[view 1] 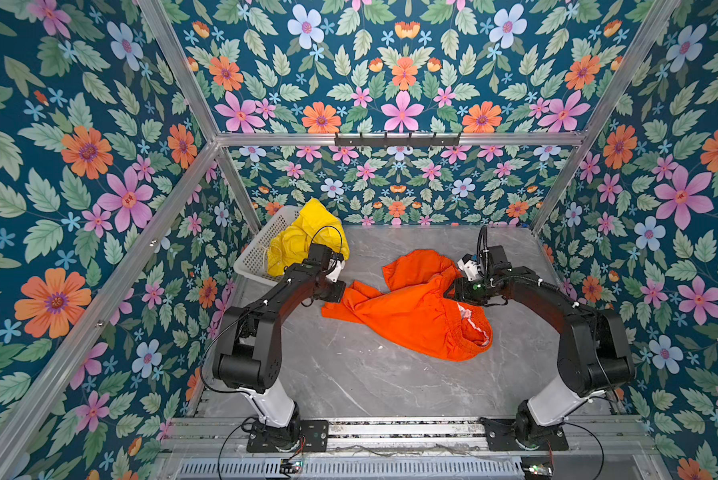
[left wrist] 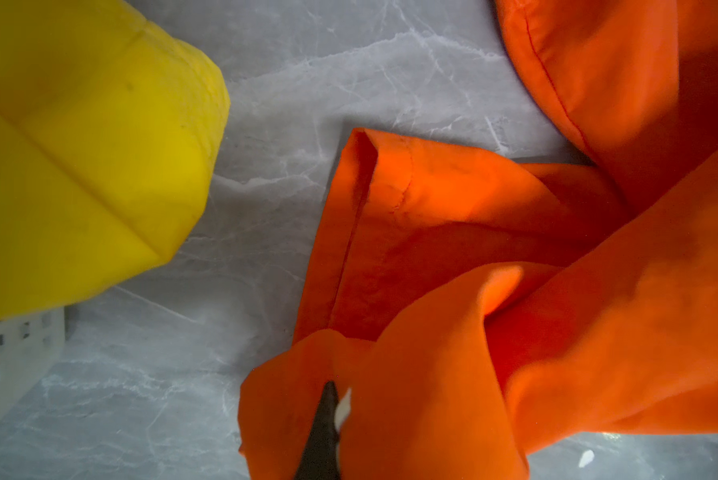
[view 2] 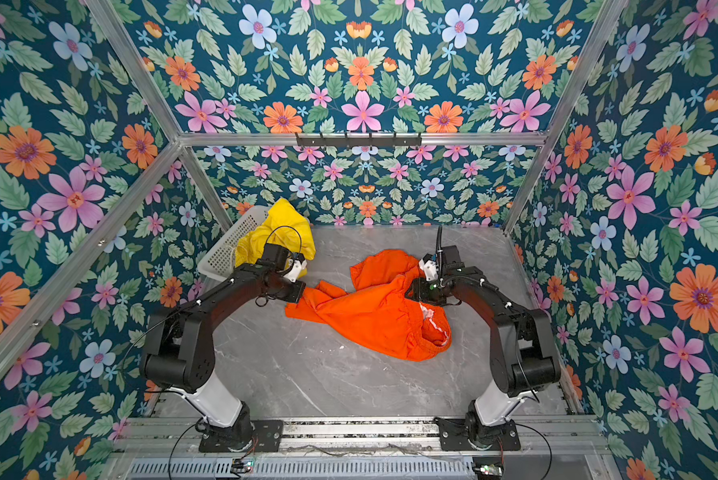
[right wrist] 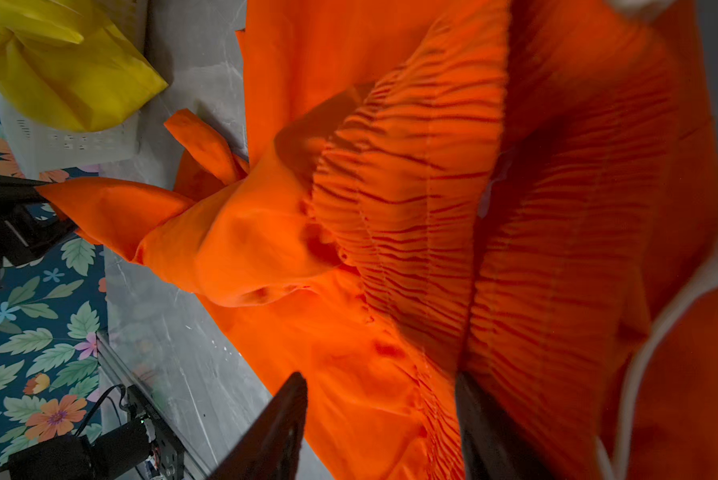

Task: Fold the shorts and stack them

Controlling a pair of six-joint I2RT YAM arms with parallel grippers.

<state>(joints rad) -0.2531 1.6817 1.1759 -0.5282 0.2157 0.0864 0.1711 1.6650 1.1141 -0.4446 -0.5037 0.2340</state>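
The shorts lie apart: the yellow pair (view 1: 307, 235) slumps in the basket (view 1: 253, 253) at left, the orange pair (view 1: 411, 320) crumpled on the table (view 1: 349, 374). The left gripper (left wrist: 334, 399) pinches an orange leg corner. The right gripper (right wrist: 380, 378) gapes astride the waistband (right wrist: 411, 187), so a pull now would likely come away without the shorts.

The yellow shorts (view 1: 295, 241) hide much of the basket (view 1: 254, 253) (blurred in wrist views).

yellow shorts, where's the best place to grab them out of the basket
Likely the bunched fold of the yellow shorts spilling over the rim of the white basket toward the table, coming down from above: it hangs clear of the basket walls.
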